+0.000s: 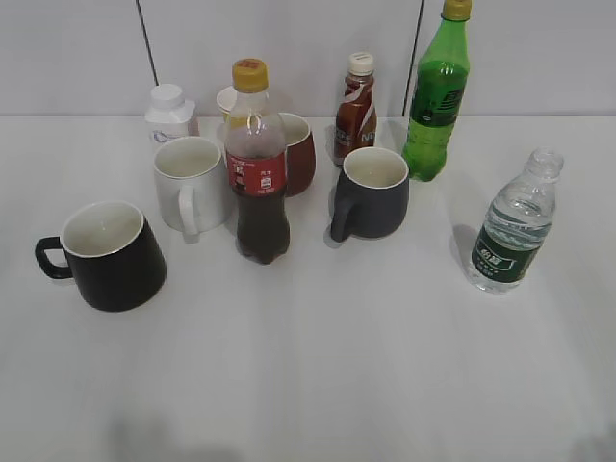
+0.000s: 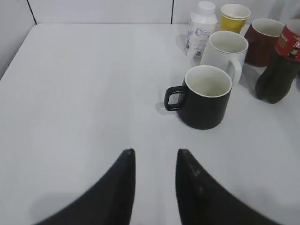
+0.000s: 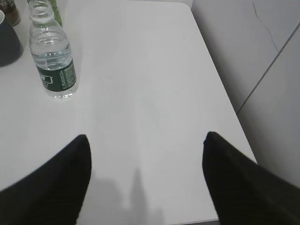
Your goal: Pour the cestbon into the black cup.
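The cestbon bottle (image 1: 515, 226), clear with a dark green label and no cap, stands upright at the right of the table; it also shows in the right wrist view (image 3: 51, 58). The black cup (image 1: 109, 253) stands at the left with its handle pointing left; it also shows in the left wrist view (image 2: 206, 96). My left gripper (image 2: 154, 152) is open and empty, short of the cup. My right gripper (image 3: 145, 138) is wide open and empty, right of the bottle. Neither gripper shows in the exterior view.
Behind stand a white mug (image 1: 191, 181), a red-labelled cola bottle (image 1: 257, 168), a dark red mug (image 1: 298, 152), a dark grey mug (image 1: 371, 192), a tall green soda bottle (image 1: 438, 91), a small brown bottle (image 1: 355, 111), a white jar (image 1: 169, 114). The table's right edge (image 3: 220, 89) is near.
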